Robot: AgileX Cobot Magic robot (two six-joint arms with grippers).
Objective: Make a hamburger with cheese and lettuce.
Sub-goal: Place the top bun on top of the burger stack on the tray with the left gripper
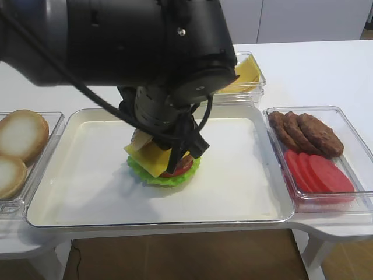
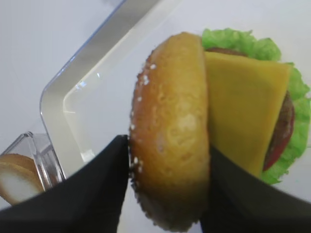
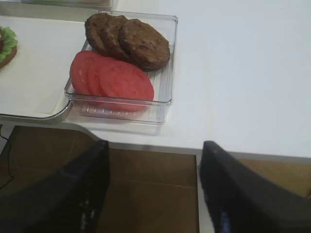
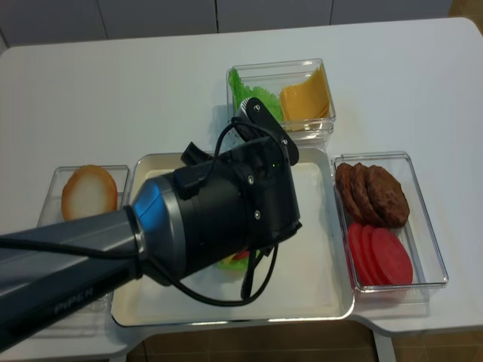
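Note:
The hamburger (image 1: pixel 163 166) stands on the white tray (image 1: pixel 233 175), at about its middle. It shows frilly green lettuce (image 2: pixel 233 40) on a bun bottom, red tomato (image 2: pixel 277 150), a brown patty (image 2: pixel 286 116) and the yellow cheese (image 2: pixel 243 111) square on top. My left gripper (image 2: pixel 167 145) is shut on the sesame bun top (image 2: pixel 170 126), which stands on edge against the cheese, one finger on each face. From the realsense view the arm hides most of the stack. My right gripper (image 3: pixel 155 145) hangs open past the table's front edge, with nothing between its fingers.
A clear box at the right holds brown patties (image 1: pixel 306 131) and tomato slices (image 1: pixel 320 175). Behind the tray, another box holds spare cheese (image 1: pixel 245 73) and spare lettuce (image 4: pixel 253 98). Pale bun halves (image 1: pixel 20 134) lie in a box at the left.

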